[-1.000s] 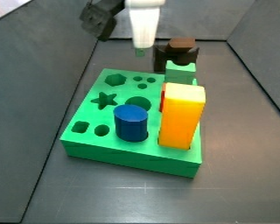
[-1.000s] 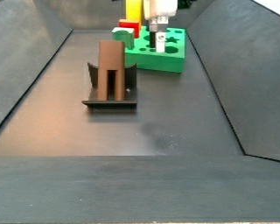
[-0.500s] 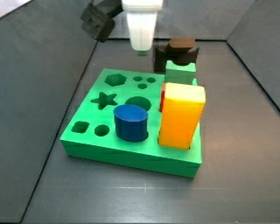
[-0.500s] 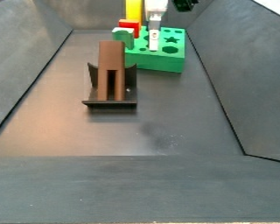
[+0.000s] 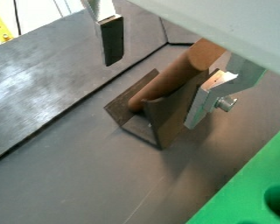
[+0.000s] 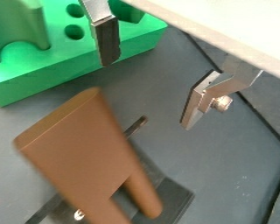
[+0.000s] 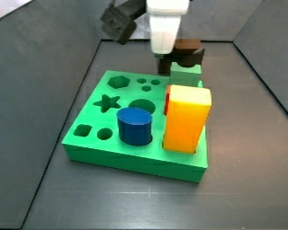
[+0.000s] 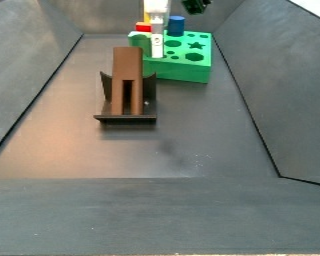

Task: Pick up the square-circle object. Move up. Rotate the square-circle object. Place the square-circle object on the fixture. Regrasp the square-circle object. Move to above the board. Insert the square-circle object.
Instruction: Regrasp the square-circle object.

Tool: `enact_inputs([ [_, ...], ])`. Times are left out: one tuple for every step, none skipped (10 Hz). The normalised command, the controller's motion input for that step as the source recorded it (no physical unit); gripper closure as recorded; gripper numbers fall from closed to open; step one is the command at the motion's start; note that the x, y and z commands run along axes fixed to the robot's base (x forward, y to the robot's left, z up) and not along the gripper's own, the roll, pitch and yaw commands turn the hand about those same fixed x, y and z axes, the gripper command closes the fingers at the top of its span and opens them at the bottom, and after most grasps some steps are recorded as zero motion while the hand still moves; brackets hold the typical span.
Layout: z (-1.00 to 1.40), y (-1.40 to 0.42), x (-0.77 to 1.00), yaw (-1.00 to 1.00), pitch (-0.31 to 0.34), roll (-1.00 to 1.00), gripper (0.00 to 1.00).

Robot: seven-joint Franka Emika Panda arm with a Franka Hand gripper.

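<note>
1. The gripper [image 6: 154, 74] hangs empty with its jaws spread apart, off to the side of the peg [image 6: 90, 157].
2. The brown peg [image 8: 125, 72] stands on the fixture [image 8: 127, 108], near the green board [image 8: 183, 58].

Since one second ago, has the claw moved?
Yes. In a side view the claw has shifted from over the board toward the square-circle object on the fixture. It is open, empty.
</note>
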Motion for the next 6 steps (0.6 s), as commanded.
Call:
enact_inputs([
  [-0.02, -0.02, 1.00, 0.05, 0.139, 0.07, 0.00],
  [-0.02, -0.02, 1.00, 0.04, 0.135, 0.06, 0.00],
  [-0.01, -0.02, 0.95, 0.03, 0.139, 0.06, 0.00],
  [-0.01, -0.02, 0.86, 0.03, 0.143, 0.06, 0.00],
  [-0.01, -0.02, 0.78, 0.03, 0.145, 0.06, 0.00],
  [-0.01, -0.02, 0.70, 0.03, 0.152, 0.06, 0.00],
])
